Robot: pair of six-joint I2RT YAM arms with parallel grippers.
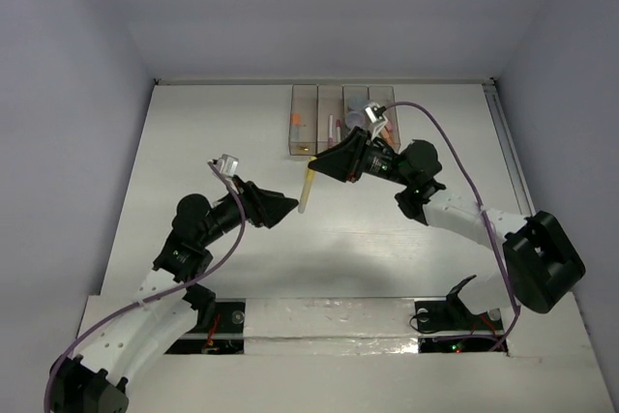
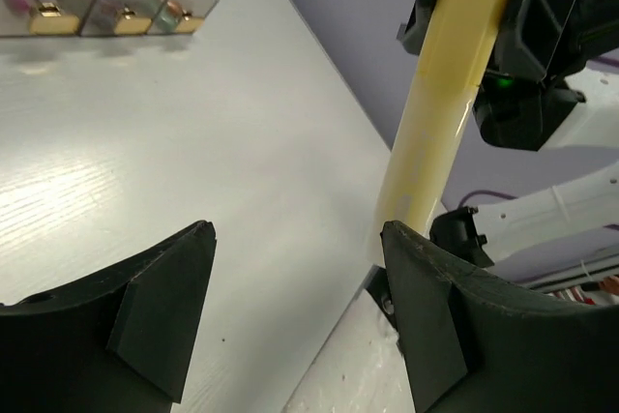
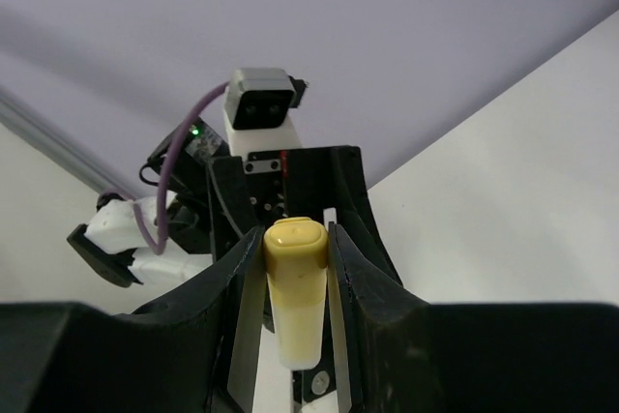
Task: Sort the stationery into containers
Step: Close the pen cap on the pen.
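The right gripper [image 3: 296, 256] pinches the marker [image 2: 440, 103] by one end, in the air short of the bins [image 1: 302, 103], and the left gripper [image 2: 295, 239], jaws apart and empty, could knock it askew while moving in, since one finger sits close beside it.

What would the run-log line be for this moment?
right fingers: shut on yellow marker | left fingers: open, beside it | containers: at far table edge
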